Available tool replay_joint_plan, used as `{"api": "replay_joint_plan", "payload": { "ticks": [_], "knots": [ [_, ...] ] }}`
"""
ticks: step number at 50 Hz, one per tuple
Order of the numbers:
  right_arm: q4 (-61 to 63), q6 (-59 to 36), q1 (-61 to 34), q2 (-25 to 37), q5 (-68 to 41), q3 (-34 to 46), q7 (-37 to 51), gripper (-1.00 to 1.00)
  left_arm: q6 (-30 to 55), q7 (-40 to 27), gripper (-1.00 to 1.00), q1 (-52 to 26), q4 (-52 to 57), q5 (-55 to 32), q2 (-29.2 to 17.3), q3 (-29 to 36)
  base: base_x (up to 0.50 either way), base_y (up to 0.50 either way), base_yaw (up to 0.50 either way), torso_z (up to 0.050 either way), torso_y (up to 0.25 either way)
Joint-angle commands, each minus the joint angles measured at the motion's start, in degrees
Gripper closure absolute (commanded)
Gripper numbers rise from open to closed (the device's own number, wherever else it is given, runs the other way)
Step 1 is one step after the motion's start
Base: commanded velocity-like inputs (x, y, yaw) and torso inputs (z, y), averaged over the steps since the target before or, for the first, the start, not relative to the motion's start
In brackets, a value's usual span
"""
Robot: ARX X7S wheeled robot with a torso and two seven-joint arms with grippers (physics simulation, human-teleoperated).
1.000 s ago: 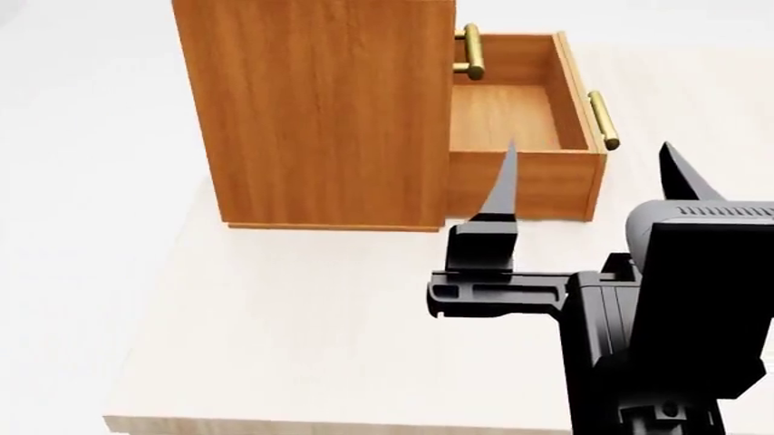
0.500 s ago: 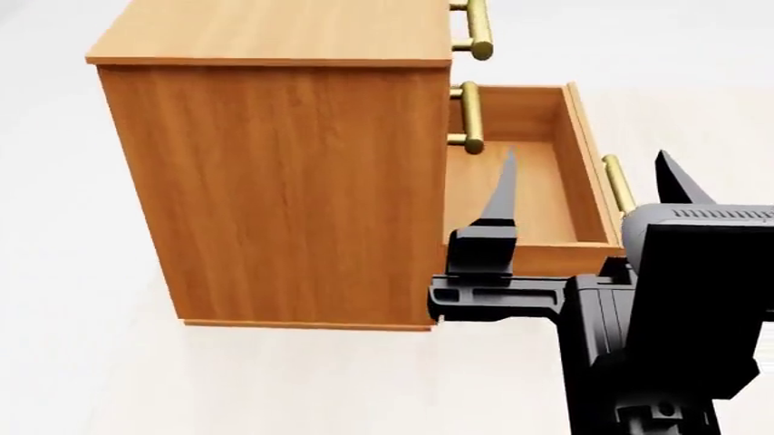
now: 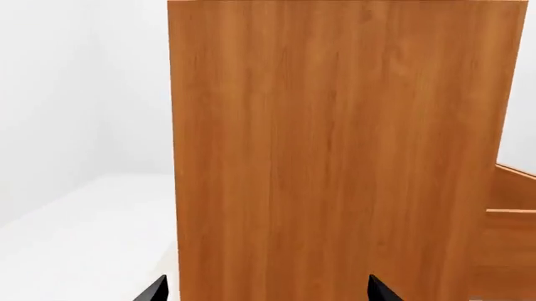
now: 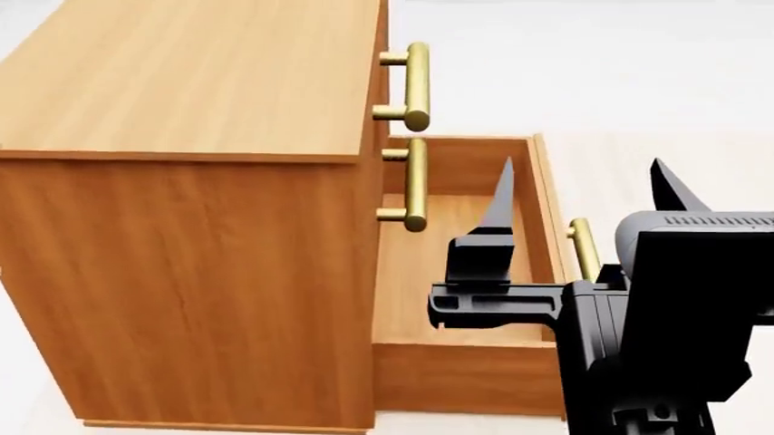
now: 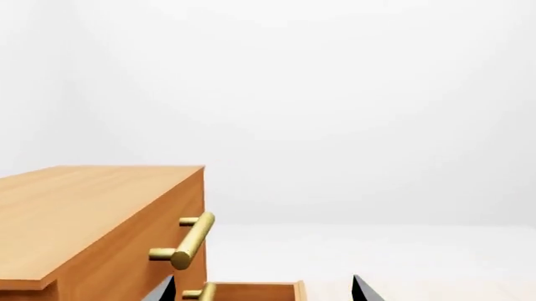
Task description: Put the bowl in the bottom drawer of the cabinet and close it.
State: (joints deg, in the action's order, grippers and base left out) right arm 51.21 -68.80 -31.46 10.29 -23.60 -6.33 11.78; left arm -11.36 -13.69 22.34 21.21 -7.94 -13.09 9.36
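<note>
Nearest to me in the head view is the black bulk of my right arm, and its tool (image 4: 578, 195) stands with its two pointed fingers spread wide and nothing between them, held above the open bottom drawer (image 4: 466, 367). In the right wrist view only the two dark fingertips show, well apart.

My left tool (image 3: 266, 290) I can see only in its own wrist view, as two dark fingertips set wide apart and facing the cabinet's flat side panel; nothing is gripped between them.

The bottom drawer is pulled well out from the cabinet (image 4: 194, 245). It is a shallow orange-brown wooden box, and what I can see of its floor is bare wood; part of the floor is hidden behind my right tool. Its brass bar handle (image 4: 583, 249) sits on the outer face, partly covered by my arm.

Above it, the middle drawer's brass handle (image 4: 411, 186) and the top drawer's brass handle (image 4: 414, 86) stick out from closed fronts. The cabinet's top is bare wood grain.

I cannot find the bowl in any of my three views. I can read no label, brand or writing on anything.

The pale table (image 4: 677, 163) runs beyond the drawer.
</note>
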Motion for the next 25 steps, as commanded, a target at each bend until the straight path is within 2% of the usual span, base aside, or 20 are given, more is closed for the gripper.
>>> {"api": "replay_joint_plan", "payload": {
  "ticks": [1, 22, 25],
  "knots": [
    [-0.4, 1.0, 0.4, 0.4, -0.3, 0.3, 0.2, -1.0, -0.2, -0.4, -1.0, -0.1, -0.1, 0.0, -0.3, 0.3, 0.5, 0.0, 0.0, 0.0, 0.0],
    [-1.3, 2.3, 0.8, 1.1, -0.3, 1.2, 1.3, -1.0, -0.1, -1.0, -1.0, -0.1, 0.2, -0.4, -1.0, 0.7, 0.5, 0.0, 0.0, 0.0, 0.0],
    [-2.3, 2.9, 1.3, 1.5, -0.1, 1.5, 1.1, -1.0, -0.3, -1.1, -1.0, -0.1, 0.0, -0.5, -1.1, 0.8, 0.11, 0.0, 0.0, 0.0, 0.0]
  ]
}}
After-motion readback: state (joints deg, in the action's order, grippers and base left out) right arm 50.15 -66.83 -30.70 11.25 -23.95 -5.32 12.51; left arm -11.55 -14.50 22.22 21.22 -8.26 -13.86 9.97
